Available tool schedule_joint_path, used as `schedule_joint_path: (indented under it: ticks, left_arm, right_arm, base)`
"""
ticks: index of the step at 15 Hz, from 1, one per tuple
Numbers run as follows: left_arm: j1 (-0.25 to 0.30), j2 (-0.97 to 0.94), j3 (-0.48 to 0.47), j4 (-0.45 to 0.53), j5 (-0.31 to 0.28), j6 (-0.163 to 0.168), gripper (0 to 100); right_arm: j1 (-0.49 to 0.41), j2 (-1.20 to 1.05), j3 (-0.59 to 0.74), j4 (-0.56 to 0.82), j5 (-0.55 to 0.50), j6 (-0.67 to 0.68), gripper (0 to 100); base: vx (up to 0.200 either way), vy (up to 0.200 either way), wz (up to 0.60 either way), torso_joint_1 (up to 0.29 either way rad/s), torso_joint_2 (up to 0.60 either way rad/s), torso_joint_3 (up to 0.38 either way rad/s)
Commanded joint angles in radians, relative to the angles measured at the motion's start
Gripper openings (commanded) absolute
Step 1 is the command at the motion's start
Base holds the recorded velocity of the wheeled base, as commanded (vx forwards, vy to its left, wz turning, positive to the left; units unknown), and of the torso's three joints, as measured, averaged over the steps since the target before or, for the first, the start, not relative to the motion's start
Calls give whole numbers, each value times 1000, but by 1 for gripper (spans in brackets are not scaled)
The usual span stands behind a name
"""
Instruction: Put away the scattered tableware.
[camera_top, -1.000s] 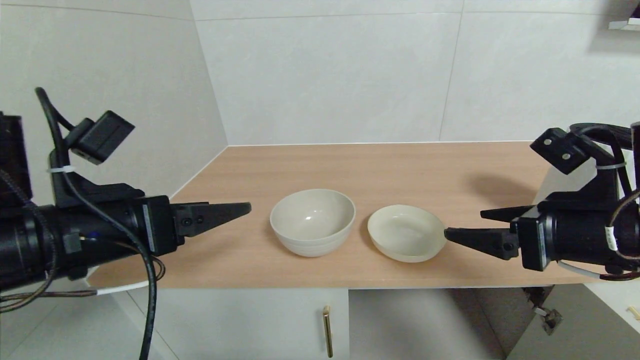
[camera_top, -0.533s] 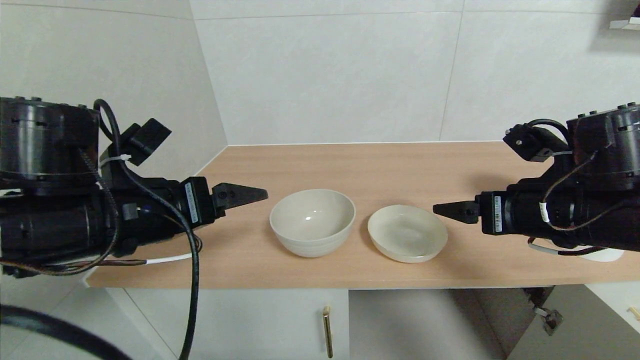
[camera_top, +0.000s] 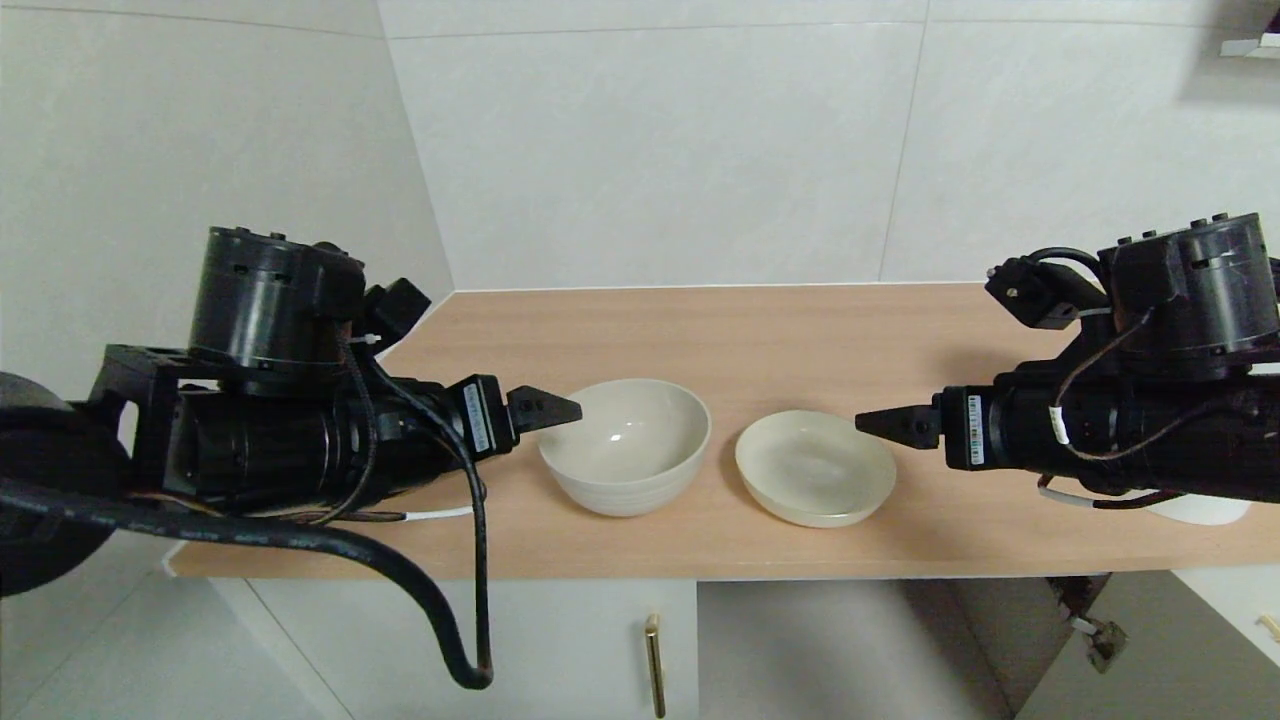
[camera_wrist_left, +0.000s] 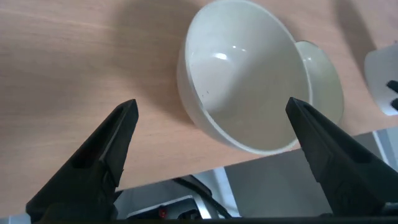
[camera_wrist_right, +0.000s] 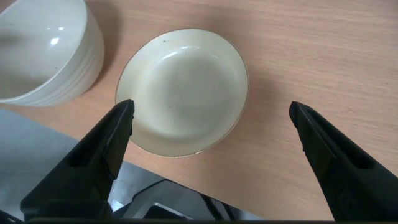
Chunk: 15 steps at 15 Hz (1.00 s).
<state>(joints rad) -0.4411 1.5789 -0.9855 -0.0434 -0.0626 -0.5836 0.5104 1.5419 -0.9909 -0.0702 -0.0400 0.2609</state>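
Observation:
Two pale bowls stand side by side on the wooden counter. The deep bowl is on the left, and my left gripper hovers at its left rim. From the left wrist view the deep bowl lies between the wide-open fingers of that gripper. The shallow bowl sits to the right, with my right gripper just above its right rim. In the right wrist view this gripper is open, with the shallow bowl below and between its fingers. Neither gripper holds anything.
Tiled walls close off the counter at the back and on the left. A white object lies partly hidden under my right arm. The counter's front edge runs just before the bowls, with a cabinet handle below.
Both arms have swung inward and turned at the wrist. The left gripper has come up to the deep bowl's rim, and the right one has come over the shallow bowl's rim.

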Motion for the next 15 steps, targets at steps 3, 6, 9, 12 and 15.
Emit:
schedule_joint_path:
  ticks: [3,6,9,12,15]
  left_arm:
    - [-4,44,-5,-3,3,-2,100]
    - [-4,75,-5,-4,41,-1,100]
    - [-5,87,-5,-4,47,-1,0]
    - [-5,76,-5,-4,46,-2,0]
    - [-7,73,-5,-3,46,-2,0]
  right_arm:
    - [0,-3,1,0,0,0,100]
    - [0,-3,1,0,0,0,100]
    - [0,-6,1,0,0,0,100]
    - [0,-8,1,0,0,0,100]
    - [0,-8,0,0,0,0,100]
  base:
    - [0,0,0,0,0,0]
    - [0,0,0,0,0,0]
    - [0,0,0,0,0,0]
    - [0,0,0,0,0,0]
    - [0,0,0,0,0,0]
